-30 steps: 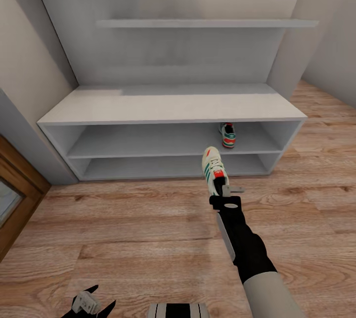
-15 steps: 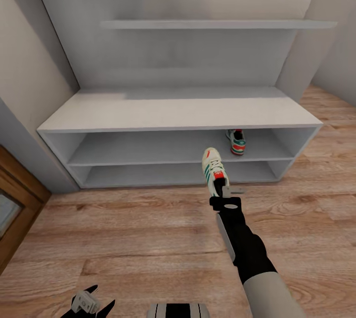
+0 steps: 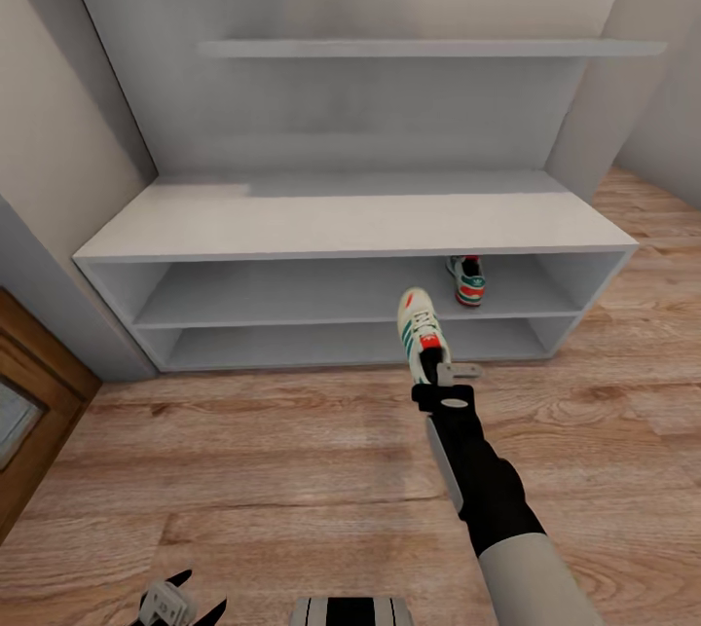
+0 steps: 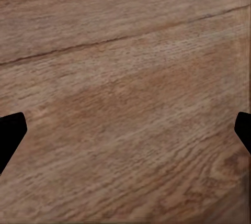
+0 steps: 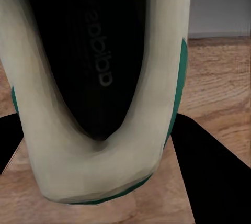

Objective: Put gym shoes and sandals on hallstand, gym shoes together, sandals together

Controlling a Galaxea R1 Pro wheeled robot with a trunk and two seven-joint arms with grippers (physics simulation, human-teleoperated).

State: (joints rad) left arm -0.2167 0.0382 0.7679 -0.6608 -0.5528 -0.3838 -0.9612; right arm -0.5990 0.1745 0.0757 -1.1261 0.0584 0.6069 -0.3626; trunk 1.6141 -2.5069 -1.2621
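Head view: hallstand (image 3: 350,217), light grey, against the wall; bench top bare, one long upper shelf above. Upper of its two low open shelves holds one gym shoe (image 3: 467,279) near the right end, heel outward. Lower shelf bare. Second gym shoe (image 3: 421,334) held off the corridor floor (image 3: 292,470) in front of the hallstand, toe toward the shelves, heel pinched by the right tool (image 3: 440,379). Left tool (image 3: 170,604) low at the frame's bottom edge, fingers spread, holding nothing.

Against half a second ago: hallstand and shelved shoe sit at nearly the same place in frame; held shoe unchanged; left tool a little lower in frame.

Left wrist view: wood-plank floor (image 4: 125,88) only, two dark fingertips (image 4: 10,132) wide apart at the sides.

Right wrist view: shoe's heel and dark insole (image 5: 99,67) close up, clamped between the right tool's fingers (image 5: 209,171); floor and grey hallstand base beyond.
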